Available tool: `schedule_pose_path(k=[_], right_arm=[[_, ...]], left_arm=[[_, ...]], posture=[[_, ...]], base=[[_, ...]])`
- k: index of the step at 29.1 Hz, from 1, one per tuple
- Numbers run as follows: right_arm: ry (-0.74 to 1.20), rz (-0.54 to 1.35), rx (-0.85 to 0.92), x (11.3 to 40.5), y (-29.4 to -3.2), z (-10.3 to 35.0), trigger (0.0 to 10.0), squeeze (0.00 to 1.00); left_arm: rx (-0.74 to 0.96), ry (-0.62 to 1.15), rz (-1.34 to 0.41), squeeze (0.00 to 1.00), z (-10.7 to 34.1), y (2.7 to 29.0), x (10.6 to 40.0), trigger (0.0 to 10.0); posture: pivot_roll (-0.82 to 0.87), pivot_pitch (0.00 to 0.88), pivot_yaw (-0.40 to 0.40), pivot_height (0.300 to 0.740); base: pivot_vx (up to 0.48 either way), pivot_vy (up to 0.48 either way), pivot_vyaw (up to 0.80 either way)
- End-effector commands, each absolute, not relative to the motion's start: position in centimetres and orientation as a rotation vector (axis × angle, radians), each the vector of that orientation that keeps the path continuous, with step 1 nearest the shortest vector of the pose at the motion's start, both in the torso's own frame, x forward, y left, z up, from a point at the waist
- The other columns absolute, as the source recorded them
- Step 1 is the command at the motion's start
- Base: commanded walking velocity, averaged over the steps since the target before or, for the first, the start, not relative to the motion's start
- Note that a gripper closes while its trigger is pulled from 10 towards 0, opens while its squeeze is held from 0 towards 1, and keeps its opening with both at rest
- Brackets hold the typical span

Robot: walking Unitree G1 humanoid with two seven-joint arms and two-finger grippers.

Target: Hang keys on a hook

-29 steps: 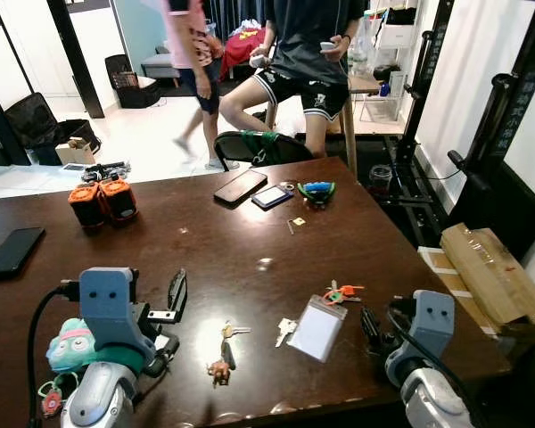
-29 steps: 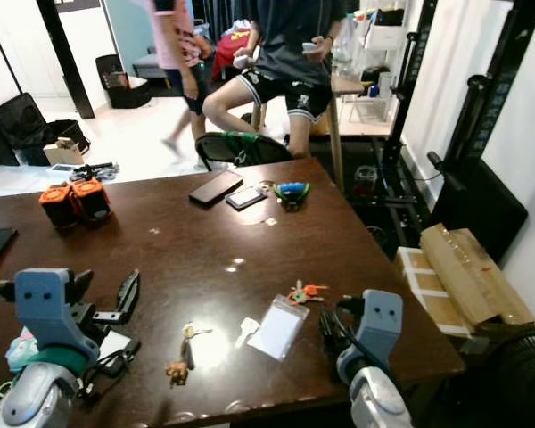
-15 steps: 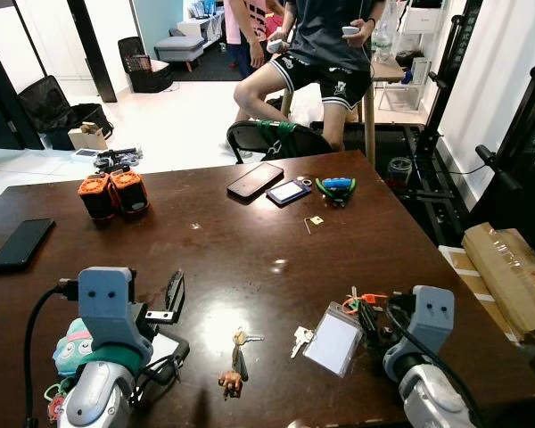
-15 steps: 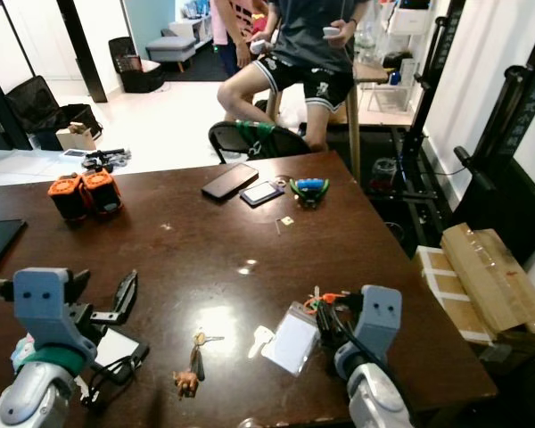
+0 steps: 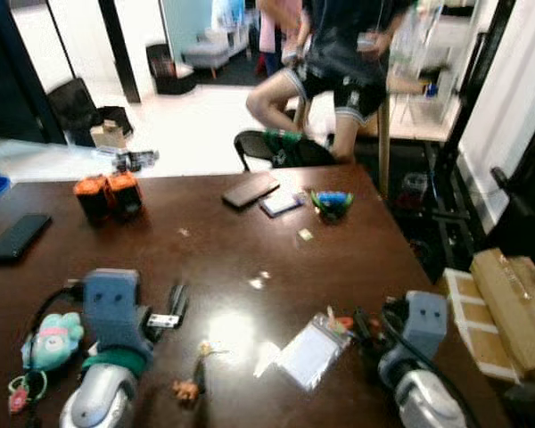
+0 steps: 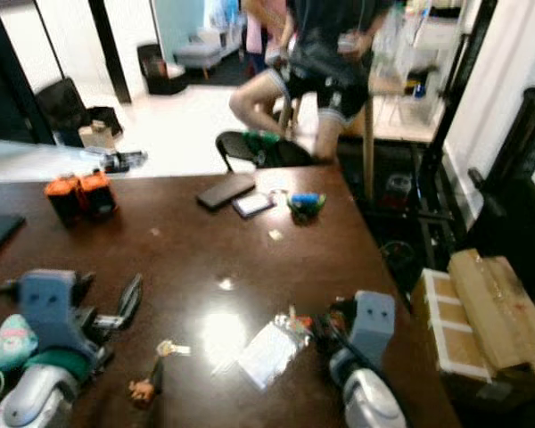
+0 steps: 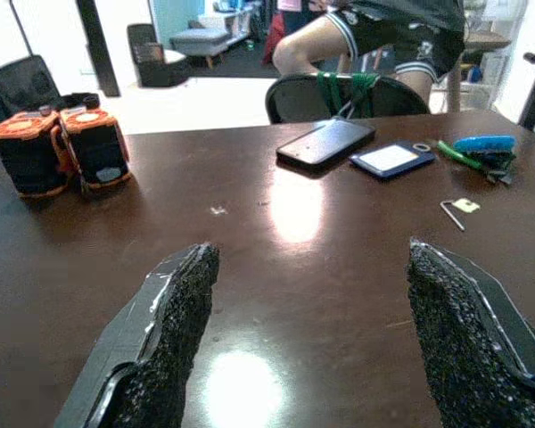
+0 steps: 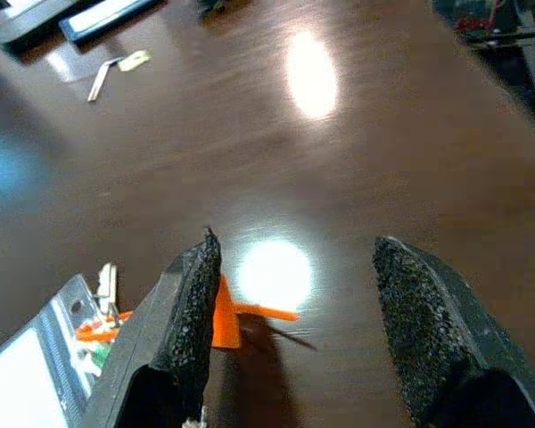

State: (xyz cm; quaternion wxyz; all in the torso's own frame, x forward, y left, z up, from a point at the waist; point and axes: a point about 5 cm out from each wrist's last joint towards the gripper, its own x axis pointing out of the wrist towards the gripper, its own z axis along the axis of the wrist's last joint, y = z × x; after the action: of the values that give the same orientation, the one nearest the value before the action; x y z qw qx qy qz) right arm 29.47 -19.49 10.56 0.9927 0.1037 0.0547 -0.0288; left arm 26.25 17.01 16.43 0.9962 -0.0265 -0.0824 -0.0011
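Right wrist view looks along the right claw (image 8: 294,330), whose black fingers stand apart just above the dark desk (image 8: 401,143); the orange-tagged keys (image 8: 236,314) lie across under the left finger, with only part of the orange tag between the two, with the clear badge holder (image 8: 36,357) just beside. In the left eye view that claw (image 5: 367,328) hovers low at the desk's near right part, next to the same badge holder (image 5: 310,353). The left claw (image 7: 308,330) is also spread wide and holds nothing, poised over bare desk at the near left, with a plush toy (image 5: 46,337) beside its arm. A second bunch, keys with a small brown charm (image 5: 194,379), lies between the two arms.

Judging by this, the step in hand is the approach to pick up the orange-tagged keys; nothing is gripped yet. The next move calls for centring the fingers over the orange tag, lowering, and closing without catching the badge holder's edge. No hook can be made out, so finding one comes after.

Farther across the desk sit two orange-and-black packs (image 7: 58,147), a dark phone (image 7: 325,143), a blue card case (image 7: 392,159) and green-and-blue pliers (image 7: 481,147). Beyond the far edge are a chair (image 5: 281,147) and two people, blurred.
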Motion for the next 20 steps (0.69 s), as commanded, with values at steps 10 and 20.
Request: schedule_pose_path(k=[10, 20], right_arm=[[0.176, -0.067, 0.227, 28.92, -19.38, 9.1, 10.0, 0.0], [0.176, -0.083, 0.231, 28.7, -19.66, 9.03, 10.0, 0.0]], left_arm=[[-0.14, -0.174, -0.039, 0.0, 16.95, 16.59, 26.09, 10.0], [-0.103, -0.195, -0.062, 0.0, 17.06, 16.41, 25.89, 10.0]], posture=[[-0.16, 0.037, 0.167, 0.74], [-0.16, 0.04, 0.175, 0.74]], base=[[0.0, 0.24, 0.0], [0.0, 0.192, 0.0]])
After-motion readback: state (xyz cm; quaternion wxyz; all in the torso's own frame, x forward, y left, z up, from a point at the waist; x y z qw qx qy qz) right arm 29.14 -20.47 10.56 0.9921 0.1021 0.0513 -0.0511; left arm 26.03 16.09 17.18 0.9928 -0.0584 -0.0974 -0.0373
